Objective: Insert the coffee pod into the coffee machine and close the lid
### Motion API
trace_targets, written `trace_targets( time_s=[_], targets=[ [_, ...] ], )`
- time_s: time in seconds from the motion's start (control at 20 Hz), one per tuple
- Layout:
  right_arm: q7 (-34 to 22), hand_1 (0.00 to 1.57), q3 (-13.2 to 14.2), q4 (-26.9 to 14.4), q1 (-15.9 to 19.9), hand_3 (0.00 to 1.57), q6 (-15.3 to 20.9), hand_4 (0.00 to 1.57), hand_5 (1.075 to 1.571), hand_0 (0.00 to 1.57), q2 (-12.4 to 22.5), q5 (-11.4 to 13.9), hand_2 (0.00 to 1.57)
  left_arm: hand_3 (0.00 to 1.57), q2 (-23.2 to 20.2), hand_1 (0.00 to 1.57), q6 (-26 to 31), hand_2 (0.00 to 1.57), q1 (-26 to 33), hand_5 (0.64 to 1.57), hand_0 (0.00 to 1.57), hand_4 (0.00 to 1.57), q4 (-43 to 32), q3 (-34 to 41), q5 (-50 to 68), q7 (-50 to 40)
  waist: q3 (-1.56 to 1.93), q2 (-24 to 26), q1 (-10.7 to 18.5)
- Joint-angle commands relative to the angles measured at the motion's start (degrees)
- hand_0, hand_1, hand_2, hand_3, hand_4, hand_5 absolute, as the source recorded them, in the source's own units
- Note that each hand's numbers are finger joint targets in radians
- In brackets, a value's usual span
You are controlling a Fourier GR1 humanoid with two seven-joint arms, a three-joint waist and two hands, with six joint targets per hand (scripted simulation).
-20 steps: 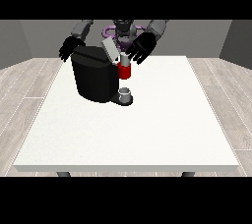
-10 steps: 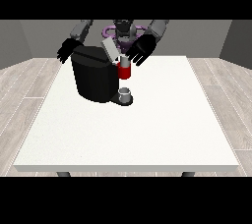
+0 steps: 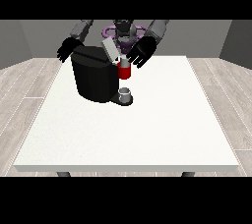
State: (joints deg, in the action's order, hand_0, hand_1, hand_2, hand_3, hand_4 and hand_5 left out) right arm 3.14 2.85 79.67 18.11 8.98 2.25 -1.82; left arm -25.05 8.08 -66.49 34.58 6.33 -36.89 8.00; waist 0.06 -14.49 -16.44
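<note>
Lid (image 3: 110, 49) of coffee machine (image 3: 96, 78) stands raised, closing left; hand at the view's right (image 3: 142, 52) beside it, holding the grey pod at the red holder; hand at the view's left (image 3: 68, 49) open.

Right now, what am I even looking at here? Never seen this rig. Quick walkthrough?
One view, from a camera across the table facing a humanoid robot, so the robot is small at the top. Its two black hands reach over a white table. On the table stands a black coffee machine with its grey lid tilted up. A red thing at the machine sits at its front, and a grey thing rests on the base below. The hand at the view's right is by the lid, lowering the grey pod into the red thing. The hand at the view's left is behind the machine, spread.
</note>
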Motion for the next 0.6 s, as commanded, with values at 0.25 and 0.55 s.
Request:
trace_targets(
  time_s=[0.25, 0.55],
  targets=[
    [2.16, 0.00, -0.01, -0.65, -0.70, 0.00, 1.20, 0.42, 1.571, 0.00, -1.26, 0.25, 0.00, 1.12, 1.19, 1.21, 0.91, 1.24, -0.60, 1.571, 1.21, 0.46, -0.63, 0.22, -0.28, -1.48, -0.05, -0.41, -0.15],
    [-0.05, 0.00, -1.59, 1.53, -0.97, 0.00, 0.83, 0.42, 1.571, 0.00, -0.61, 1.40, 0.00, 0.99, -1.06, 1.12, -0.61, 1.16, -0.94, 1.571, 1.12, 0.44, -1.02, 0.13, -2.09, -0.61, -0.06, -1.09, -1.32]
  ],
)
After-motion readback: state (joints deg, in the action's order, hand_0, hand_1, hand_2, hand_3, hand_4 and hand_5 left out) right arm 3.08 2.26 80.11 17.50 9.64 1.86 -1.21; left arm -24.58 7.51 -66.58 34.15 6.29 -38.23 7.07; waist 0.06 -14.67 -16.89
